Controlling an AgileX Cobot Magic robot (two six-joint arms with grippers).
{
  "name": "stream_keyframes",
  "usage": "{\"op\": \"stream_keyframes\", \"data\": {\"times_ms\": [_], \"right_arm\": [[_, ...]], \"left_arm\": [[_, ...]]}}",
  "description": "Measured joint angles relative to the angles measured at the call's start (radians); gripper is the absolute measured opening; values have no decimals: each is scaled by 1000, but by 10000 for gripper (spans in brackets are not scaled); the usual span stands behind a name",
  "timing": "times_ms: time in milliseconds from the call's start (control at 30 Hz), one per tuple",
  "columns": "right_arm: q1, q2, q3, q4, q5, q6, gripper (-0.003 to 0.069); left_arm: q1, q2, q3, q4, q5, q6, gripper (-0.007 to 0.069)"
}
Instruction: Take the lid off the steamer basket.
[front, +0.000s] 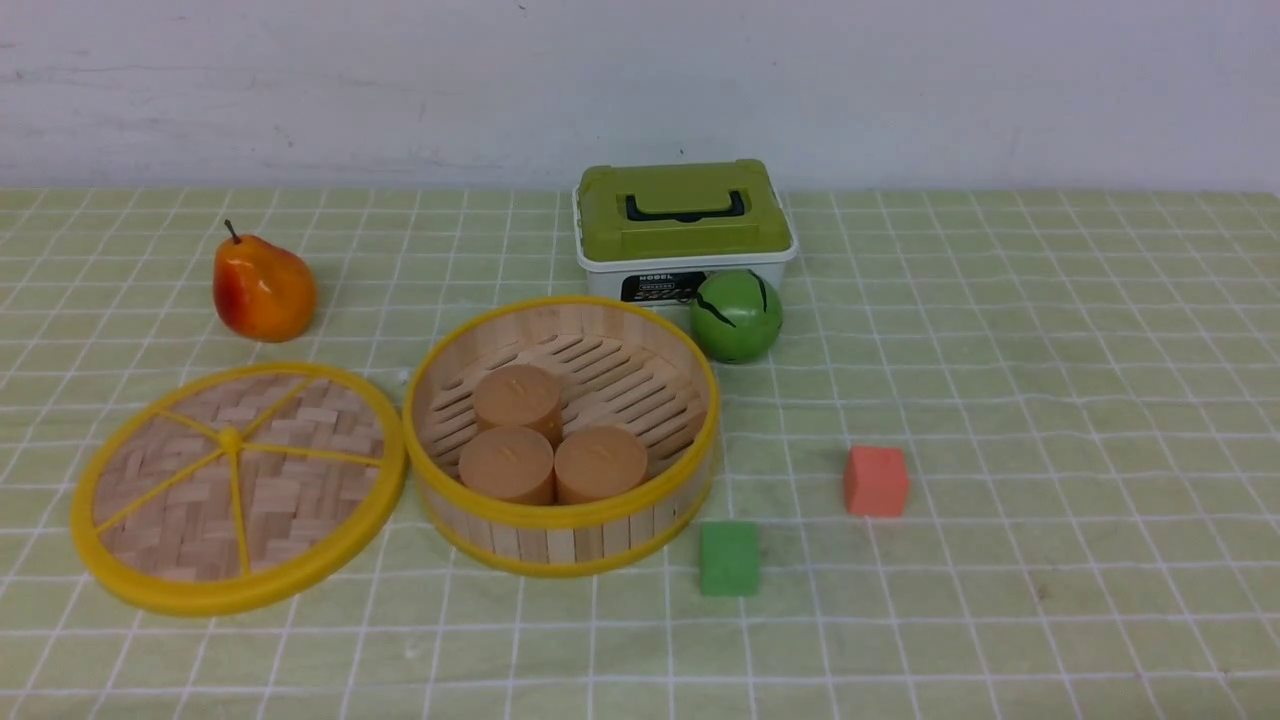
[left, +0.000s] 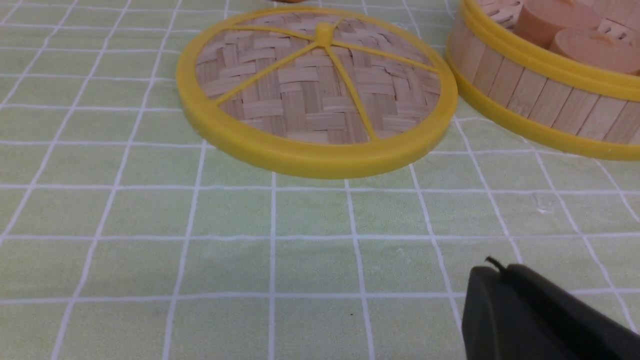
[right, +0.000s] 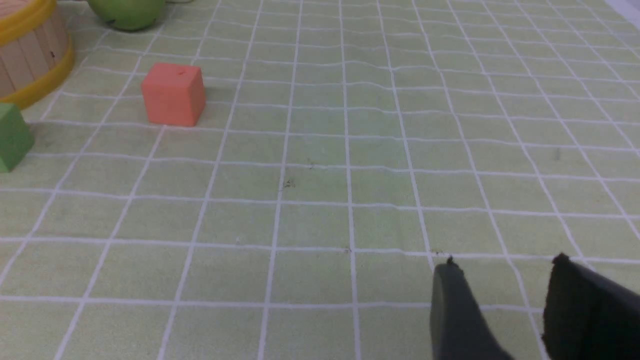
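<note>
The lid (front: 238, 485), a woven disc with a yellow rim, spokes and knob, lies flat on the cloth to the left of the steamer basket (front: 562, 540), its rim next to the basket's wall. The basket stands open and holds three tan cylinders (front: 550, 447). The lid (left: 320, 90) and basket (left: 545, 100) also show in the left wrist view. My left gripper (left: 500, 272) is shut and empty, low over the cloth, short of the lid. My right gripper (right: 505, 265) is open and empty over bare cloth, far from the basket (right: 30, 55). Neither gripper shows in the front view.
A pear (front: 262, 288) lies behind the lid. A white box with a green lid (front: 680, 230) and a green ball (front: 736, 315) stand behind the basket. A green cube (front: 729, 558) and a red cube (front: 876, 481) sit to the basket's right.
</note>
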Motion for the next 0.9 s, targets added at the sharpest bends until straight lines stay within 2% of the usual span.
{"op": "stream_keyframes", "data": {"times_ms": [900], "right_arm": [[0,0,0,0,0,0,241]], "left_arm": [[0,0,0,0,0,1,7]]}}
